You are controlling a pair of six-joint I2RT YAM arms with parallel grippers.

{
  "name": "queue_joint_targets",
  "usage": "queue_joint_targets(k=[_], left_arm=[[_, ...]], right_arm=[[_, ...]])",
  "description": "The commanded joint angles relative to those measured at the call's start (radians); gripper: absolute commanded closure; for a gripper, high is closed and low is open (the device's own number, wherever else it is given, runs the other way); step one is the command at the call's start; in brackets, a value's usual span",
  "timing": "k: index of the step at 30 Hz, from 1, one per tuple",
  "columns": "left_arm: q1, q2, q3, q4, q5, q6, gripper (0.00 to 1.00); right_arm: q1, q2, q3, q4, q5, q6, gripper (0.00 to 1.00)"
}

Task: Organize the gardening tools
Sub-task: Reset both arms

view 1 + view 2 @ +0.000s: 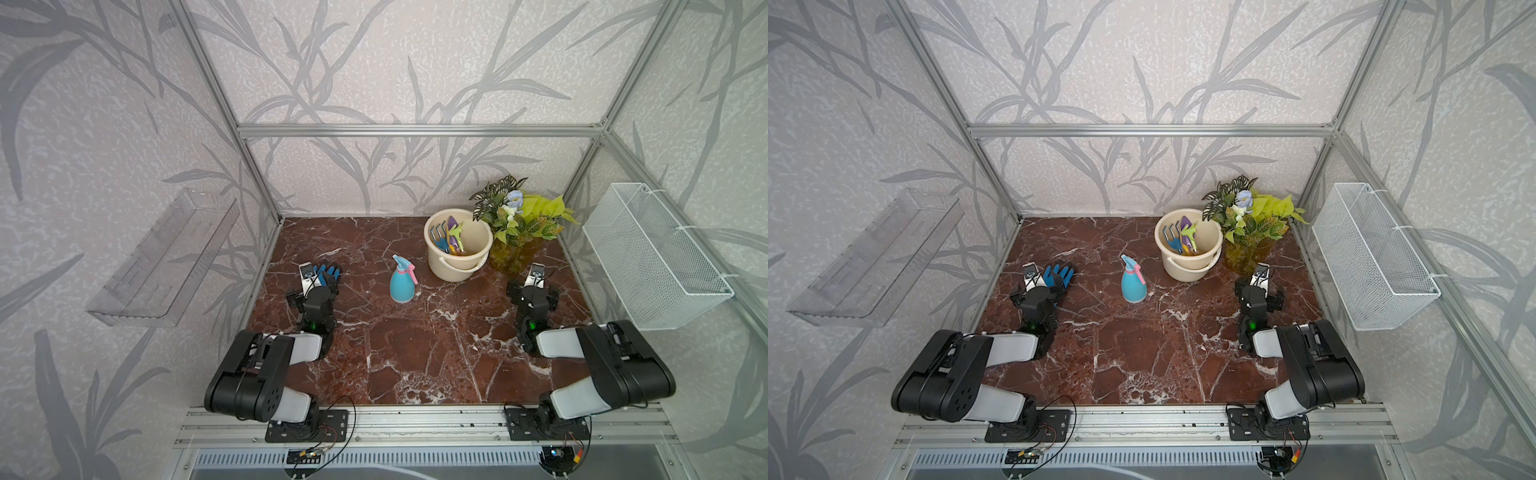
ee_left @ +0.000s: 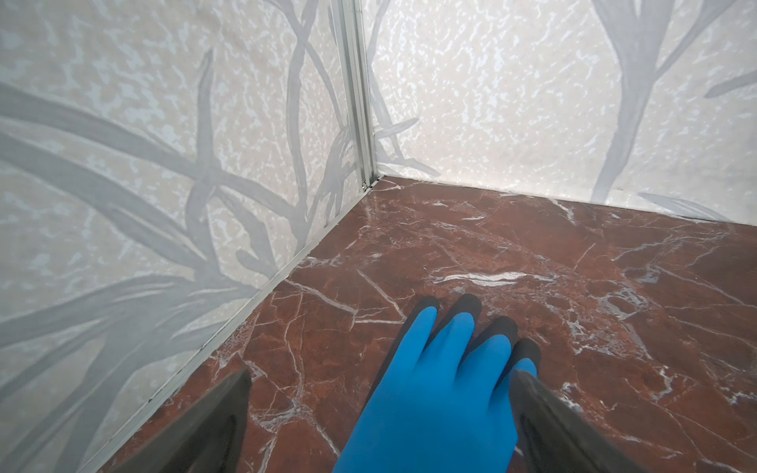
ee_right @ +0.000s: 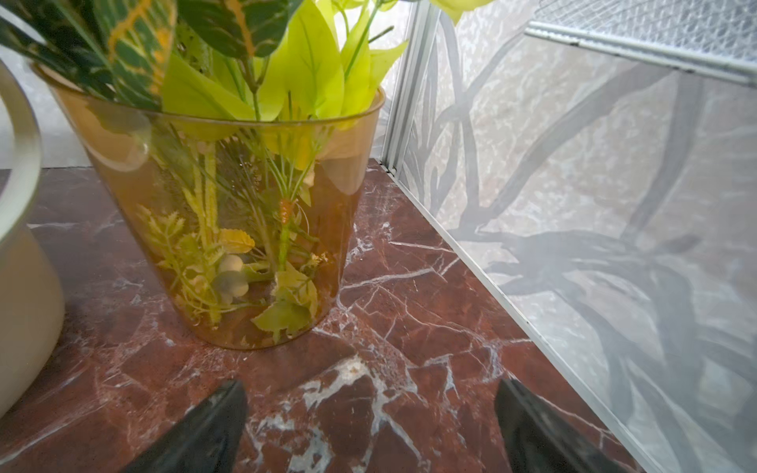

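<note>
The gardening tools (image 1: 451, 237) (image 1: 1182, 237) stand together inside a cream bucket (image 1: 457, 268) (image 1: 1187, 268) at the back right. I can make out a blue pronged fork, a purple trowel, a green piece and yellow handles. My left gripper (image 1: 312, 276) (image 1: 1034, 276) (image 2: 381, 374) is open, raised at the left wall, with a blue glove (image 1: 329, 273) (image 1: 1059, 272) (image 2: 434, 389) lying on the table below its fingers. My right gripper (image 1: 536, 274) (image 1: 1261, 274) (image 3: 371, 383) is open and empty above bare marble, just in front of the plant pot (image 3: 229, 204).
A blue spray bottle (image 1: 402, 283) (image 1: 1133, 284) with a pink trigger stands mid-table. The leafy plant (image 1: 519, 216) (image 1: 1252, 214) fills the back right corner beside the bucket. A white wire basket (image 1: 652, 257) hangs on the right wall. A clear shelf (image 1: 162, 257) hangs on the left wall.
</note>
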Motion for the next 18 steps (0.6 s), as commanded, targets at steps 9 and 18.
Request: queue_joint_targets(k=[9,18], left_arm=[[0.046,0.033,0.015,0.050,0.138,0.007,0.00],[0.029,0.098,-0.127,0.396,0.188,0.066,0.00]], right_arm=[[-0.071,0.053,-0.049,0.164,-0.266,0.017,0.01],[-0.060,0.087,-0.029,0.181,-0.236,-0.005,0.01]])
